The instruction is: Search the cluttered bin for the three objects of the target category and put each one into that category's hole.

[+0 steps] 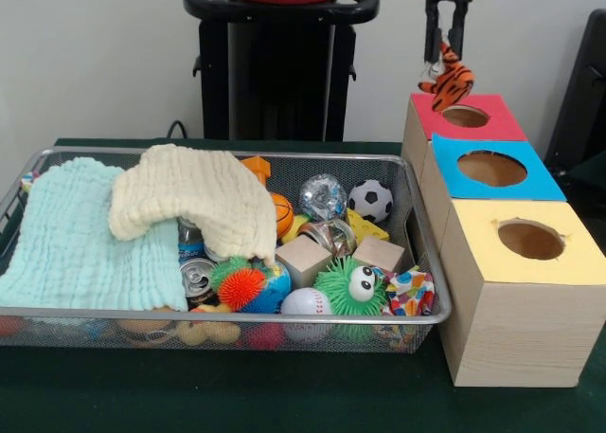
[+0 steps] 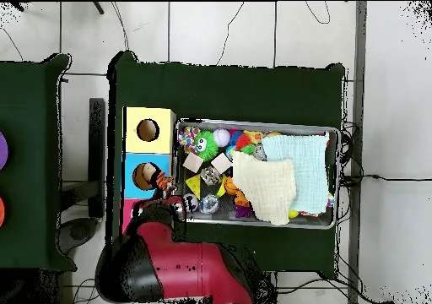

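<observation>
Green cloth covers the table, white wall behind. Front view, left to right:

Wire mesh bin (image 1: 417, 226) sits well down and left of the claw. Its left half is buried under a pale blue cloth (image 1: 71, 239) and a cream cloth (image 1: 194, 201). Clutter to the right of the cloths: orange basketball (image 1: 282, 215), soccer ball (image 1: 370, 200), two wooden blocks, green googly-eyed ball (image 1: 352, 285). I see no other plush in the bin; my guess is any others are under the cloths.

Claw (image 1: 446, 49) is clamped on the tiger plush (image 1: 449, 81), fingers pinching its top end, body dangling free just above the red-topped box (image 1: 492, 127).

Hole (image 1: 465, 117) lies right under and a touch right of the plush. I'd nudge until the toy hangs centred over it, lower until the bulk is inside the rim, then release; dropped from here it could catch the near rim and roll off the left edge.

Room: clear air above the boxes. The blue-topped box (image 1: 535, 182) butts against the red one on the camera side, the yellow-topped box (image 1: 578, 258) beyond that, so I'd avoid drifting toward the camera. Bin rim is close on the left of the boxes.
</observation>
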